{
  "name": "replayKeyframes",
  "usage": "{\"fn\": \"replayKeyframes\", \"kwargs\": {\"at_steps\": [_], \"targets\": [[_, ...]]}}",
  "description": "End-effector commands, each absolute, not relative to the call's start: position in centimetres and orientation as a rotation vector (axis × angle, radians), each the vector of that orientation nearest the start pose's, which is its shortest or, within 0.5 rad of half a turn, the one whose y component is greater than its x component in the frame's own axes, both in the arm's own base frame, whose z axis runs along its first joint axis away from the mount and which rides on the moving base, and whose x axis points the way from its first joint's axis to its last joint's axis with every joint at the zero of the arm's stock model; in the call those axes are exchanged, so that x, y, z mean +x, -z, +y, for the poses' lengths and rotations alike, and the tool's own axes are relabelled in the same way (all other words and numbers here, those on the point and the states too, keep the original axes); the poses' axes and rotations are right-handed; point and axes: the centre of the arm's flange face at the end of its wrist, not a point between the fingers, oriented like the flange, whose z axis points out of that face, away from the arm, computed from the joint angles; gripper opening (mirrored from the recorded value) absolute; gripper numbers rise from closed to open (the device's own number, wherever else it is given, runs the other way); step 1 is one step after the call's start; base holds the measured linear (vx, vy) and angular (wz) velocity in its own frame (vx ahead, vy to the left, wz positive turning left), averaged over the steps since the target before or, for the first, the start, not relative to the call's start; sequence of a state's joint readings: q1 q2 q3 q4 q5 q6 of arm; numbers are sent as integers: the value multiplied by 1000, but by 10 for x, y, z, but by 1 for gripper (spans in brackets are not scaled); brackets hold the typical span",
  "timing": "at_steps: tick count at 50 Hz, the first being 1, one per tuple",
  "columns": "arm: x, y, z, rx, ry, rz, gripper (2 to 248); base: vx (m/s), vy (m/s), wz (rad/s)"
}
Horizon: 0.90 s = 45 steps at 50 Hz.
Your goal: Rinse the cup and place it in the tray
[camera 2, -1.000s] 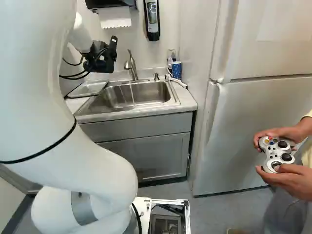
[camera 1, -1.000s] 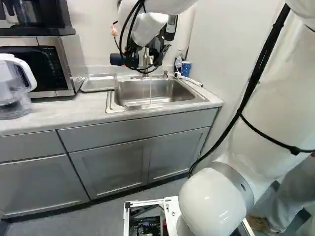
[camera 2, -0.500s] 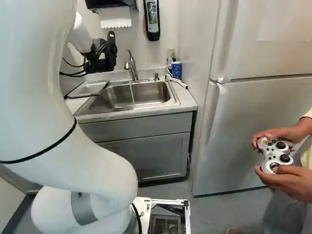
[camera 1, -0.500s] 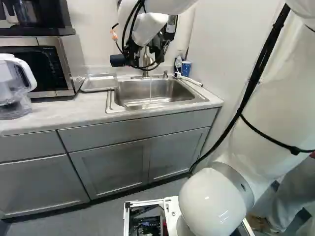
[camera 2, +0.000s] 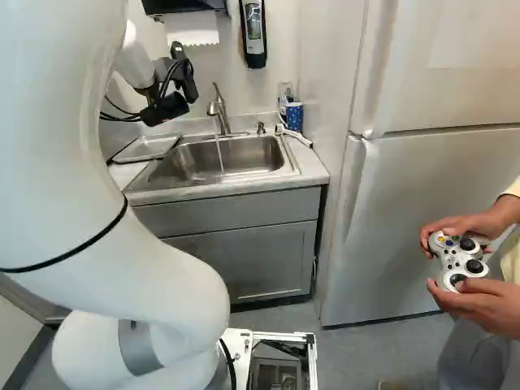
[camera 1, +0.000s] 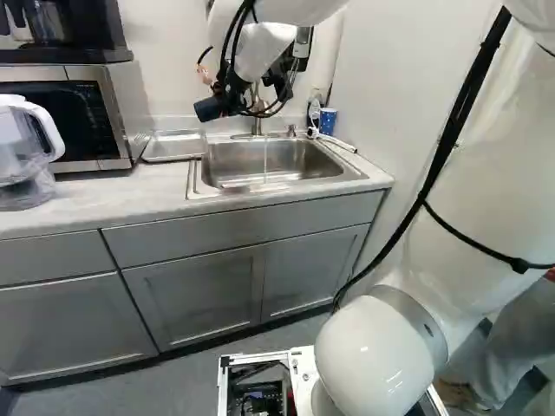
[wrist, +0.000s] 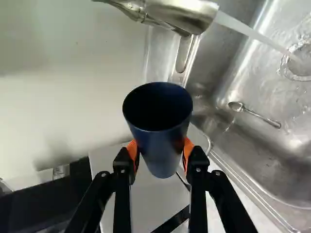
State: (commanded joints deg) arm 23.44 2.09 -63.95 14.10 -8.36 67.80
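My gripper (camera 2: 180, 75) hangs beside the faucet (camera 2: 217, 109), above the sink's back left corner. It holds a dark blue cup (camera 2: 165, 109), tilted with one end lower left in that view; the cup (camera 1: 209, 108) also shows in the left base view. In the wrist view the orange pads of the gripper (wrist: 159, 154) press the cup (wrist: 160, 141) from two sides, its dark mouth facing the camera. Water runs from the faucet (wrist: 187, 13) into the sink (wrist: 233, 145), away from the cup. The metal tray (camera 1: 173, 146) lies on the counter left of the sink.
A spoon (wrist: 255, 114) lies in the sink. A patterned blue cup (camera 2: 293, 116) stands behind the sink's right corner. Left on the counter (camera 1: 104, 195) are a microwave (camera 1: 65, 117) and a clear pitcher (camera 1: 22, 156). A refrigerator (camera 2: 422, 219) stands at the right.
My wrist has rotated, tilting the held cup so that its outer end dips lower in both base views. The base, the tray and the sink have not shifted.
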Motion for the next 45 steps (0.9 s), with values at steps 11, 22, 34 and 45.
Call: {"fn": "replayKeyframes", "kwargs": {"at_steps": [11,22,34,45], "targets": [[469,-670,207,-2023,777,956,111,0,0,0],[469,-670,207,-2093,839,844,111,0,0,0],[469,-670,207,-2164,905,718,111,0,0,0],[469,-670,207,-2224,964,598,111,0,0,0]]}}
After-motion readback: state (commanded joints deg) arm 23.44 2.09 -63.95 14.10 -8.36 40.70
